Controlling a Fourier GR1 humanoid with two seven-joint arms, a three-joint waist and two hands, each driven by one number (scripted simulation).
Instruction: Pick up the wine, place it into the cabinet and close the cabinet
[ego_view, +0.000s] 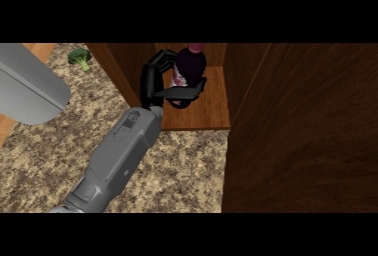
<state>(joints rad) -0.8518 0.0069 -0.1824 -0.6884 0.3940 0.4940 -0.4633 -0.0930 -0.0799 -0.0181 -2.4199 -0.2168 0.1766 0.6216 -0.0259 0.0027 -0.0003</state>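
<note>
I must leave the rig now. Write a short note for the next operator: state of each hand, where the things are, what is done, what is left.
Left hand: curled round the wine, holding it upright inside the open cabinet, over its wooden shelf. I cannot tell if the bottle touches the shelf.
Right hand: not in view.
Cabinet door: open, at the view's right.
Broccoli lies on the counter, left of the cabinet; not part of the job.
Done: wine picked up and brought into the cabinet.
Left: set it down, release, pull the arm out, close the door.
</note>
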